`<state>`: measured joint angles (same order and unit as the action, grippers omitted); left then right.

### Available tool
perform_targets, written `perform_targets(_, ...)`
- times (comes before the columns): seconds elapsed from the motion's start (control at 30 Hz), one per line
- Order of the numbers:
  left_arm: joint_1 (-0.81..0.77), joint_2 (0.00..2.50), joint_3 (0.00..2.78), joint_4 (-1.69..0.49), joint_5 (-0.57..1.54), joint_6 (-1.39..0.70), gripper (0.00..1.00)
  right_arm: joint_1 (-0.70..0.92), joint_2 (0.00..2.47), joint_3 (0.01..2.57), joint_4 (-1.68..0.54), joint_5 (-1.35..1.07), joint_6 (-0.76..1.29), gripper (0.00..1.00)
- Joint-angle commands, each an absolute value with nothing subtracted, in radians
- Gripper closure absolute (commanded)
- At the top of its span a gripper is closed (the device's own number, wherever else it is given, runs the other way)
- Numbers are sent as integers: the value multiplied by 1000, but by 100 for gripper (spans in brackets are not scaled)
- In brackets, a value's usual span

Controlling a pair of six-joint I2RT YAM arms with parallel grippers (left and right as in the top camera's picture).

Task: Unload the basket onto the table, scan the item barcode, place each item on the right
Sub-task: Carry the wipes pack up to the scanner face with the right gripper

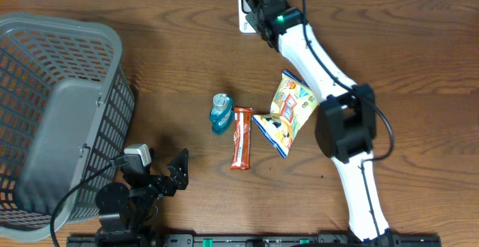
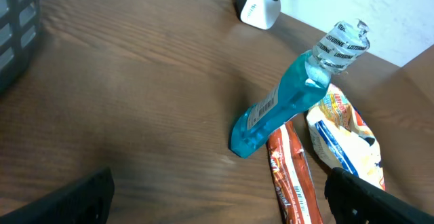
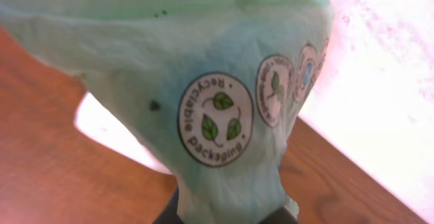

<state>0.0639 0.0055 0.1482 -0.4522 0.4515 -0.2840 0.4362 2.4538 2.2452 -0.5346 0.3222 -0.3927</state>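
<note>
Heads up: your right gripper (image 1: 260, 1) is clamped on one end of a limp pale-green pouch (image 3: 203, 81), held at the table's far edge by the white scanner (image 1: 245, 21). Only recycling logos show and no barcode, so the scan may miss, or the pouch may sag or slip. Your left gripper (image 1: 171, 174) sits wide open by the basket (image 1: 112, 127).

A blue bottle (image 2: 285, 108) stands upright on the wooden table (image 2: 135, 95), clear cap pointing up, barcode label (image 2: 261, 113) facing the left tool. Just beside it lie an orange snack bar (image 2: 291, 176) and a yellow bag (image 2: 346, 139). The left tool (image 2: 217, 183) is spread wide — its dark fingers (image 2: 61, 200) sit at the bottom corners.
</note>
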Motion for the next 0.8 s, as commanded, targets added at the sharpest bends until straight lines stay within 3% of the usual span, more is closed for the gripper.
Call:
perform_targets(0.0, 69, 4, 134, -474, 463, -275, 1, 431, 2549, 2378, -560, 435, -452, 99)
perform_targets(0.33, 69, 4, 134, -474, 463, -275, 1, 417, 2581, 2401, -564, 473, -505, 99)
perform_targets(0.77, 69, 4, 134, -474, 463, -275, 1, 402, 2591, 2400, -392, 542, -862, 99)
